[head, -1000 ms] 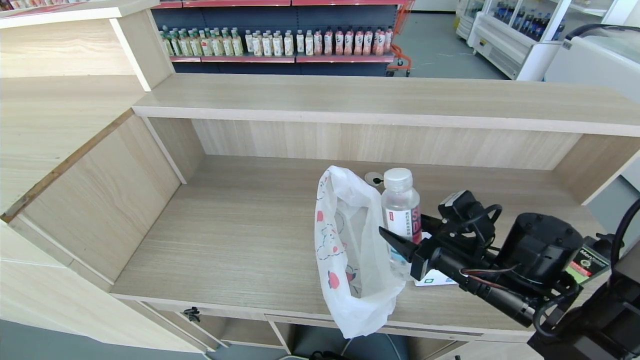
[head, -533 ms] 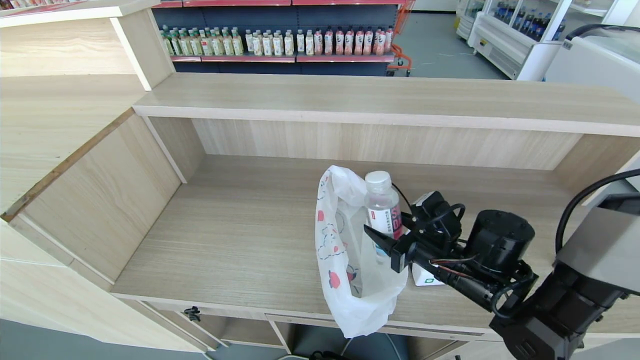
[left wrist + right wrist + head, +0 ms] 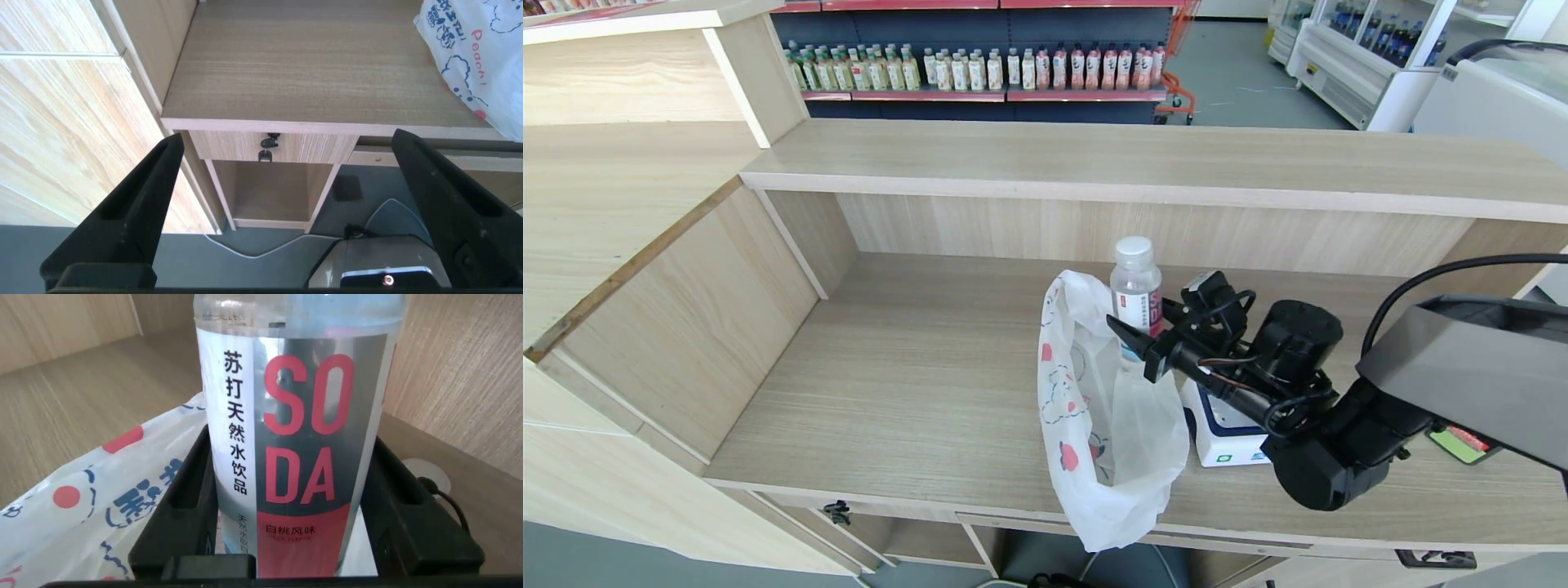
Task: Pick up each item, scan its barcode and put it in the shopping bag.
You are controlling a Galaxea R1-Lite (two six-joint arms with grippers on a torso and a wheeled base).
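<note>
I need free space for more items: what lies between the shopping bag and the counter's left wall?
Only bare countertop, from shopping bag to left wall, in the head view.

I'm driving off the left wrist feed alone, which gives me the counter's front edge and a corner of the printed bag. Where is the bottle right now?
Observer: The right gripper is shut on the bottle, holding it upright at the far side of the bag's mouth.
Operator: Is the bag open enough to take it?
Observer: The shopping bag stands on the counter with its mouth gaping upward.
Operator: Anything close by that the arm could knock?
Observer: A white box with a dark top sits on the counter right beside the bag, under the right arm.
</note>
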